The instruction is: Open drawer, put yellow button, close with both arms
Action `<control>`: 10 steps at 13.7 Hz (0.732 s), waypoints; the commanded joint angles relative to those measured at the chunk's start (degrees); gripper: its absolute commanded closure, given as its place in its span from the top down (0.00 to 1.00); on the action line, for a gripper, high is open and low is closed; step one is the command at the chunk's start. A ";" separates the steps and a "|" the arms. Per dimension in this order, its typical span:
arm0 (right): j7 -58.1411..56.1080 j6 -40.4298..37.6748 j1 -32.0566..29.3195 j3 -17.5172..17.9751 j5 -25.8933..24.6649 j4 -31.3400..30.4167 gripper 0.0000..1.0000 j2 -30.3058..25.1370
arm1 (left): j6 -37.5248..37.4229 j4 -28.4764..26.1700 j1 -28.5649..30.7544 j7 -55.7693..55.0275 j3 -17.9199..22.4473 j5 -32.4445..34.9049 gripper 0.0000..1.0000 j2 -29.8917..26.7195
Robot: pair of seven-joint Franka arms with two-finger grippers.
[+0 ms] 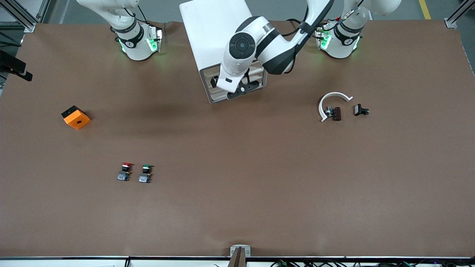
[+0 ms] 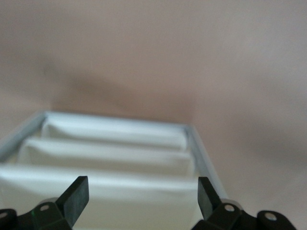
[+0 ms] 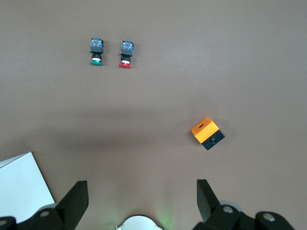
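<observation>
In the front view, the left arm reaches from its base to the white cabinet (image 1: pixel 219 37), and the left gripper (image 1: pixel 243 88) hangs at the cabinet's drawer face, where the cream fronts stack up. The gripper covers much of that face, so the drawer cannot be told apart from the others here, and the finger gap does not show. The right gripper is partly in this view, at the left edge; the right arm's base shows too, and that arm waits. Nearer the camera lie 2 push-buttons side by side, the red button (image 1: pixel 124 171) and the green button (image 1: pixel 145 173), with the yellow button (image 1: pixel 76 117) toward the right arm's end of the table. Toward the left arm's end lie a white curved piece (image 1: pixel 330 102) and a small black part (image 1: pixel 360 110).

In the left wrist view, the left gripper (image 2: pixel 143 194) holds its 2 fingers (image 2: pixel 76 195) wide apart with nothing between them. The cabinet's stacked white drawer fronts (image 2: pixel 110 153) lie just past the fingertips and span the gap.

In the right wrist view, the right gripper (image 3: pixel 142 196) is up over the bare table, its fingers (image 3: pixel 207 196) spread wide and empty. The yellow button (image 3: pixel 207 133) lies just past one fingertip; the green button (image 3: pixel 96 50) and red button (image 3: pixel 126 52) lie well apart from the fingers. A corner of the cabinet (image 3: pixel 21 184) sits beside the other finger.
</observation>
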 commanded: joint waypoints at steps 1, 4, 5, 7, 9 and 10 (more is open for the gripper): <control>-0.59 1.50 0.66 -0.61 0.54 -2.83 1.00 -2.41 | -0.89 4.20 5.15 1.34 0.11 2.72 1.00 -0.33; -0.68 0.98 0.75 -0.43 0.46 -2.65 1.00 -2.40 | -1.06 6.84 11.82 5.02 0.11 6.04 1.00 -1.29; -0.77 0.89 0.75 -0.43 0.46 -2.56 1.00 -2.40 | -1.32 7.28 13.85 6.78 0.11 7.54 1.00 -1.73; -0.86 0.89 0.66 -0.52 0.46 -2.21 1.00 -2.32 | -5.78 7.55 18.41 13.34 0.11 10.96 1.00 -4.18; -0.94 0.71 0.57 -0.61 0.20 -1.69 1.00 -2.40 | -12.45 7.46 22.02 22.04 0.11 12.91 1.00 -7.26; -1.03 0.71 0.66 -0.43 -0.07 -1.60 1.00 -2.40 | -15.88 7.46 24.82 26.70 0.11 13.09 1.00 -9.27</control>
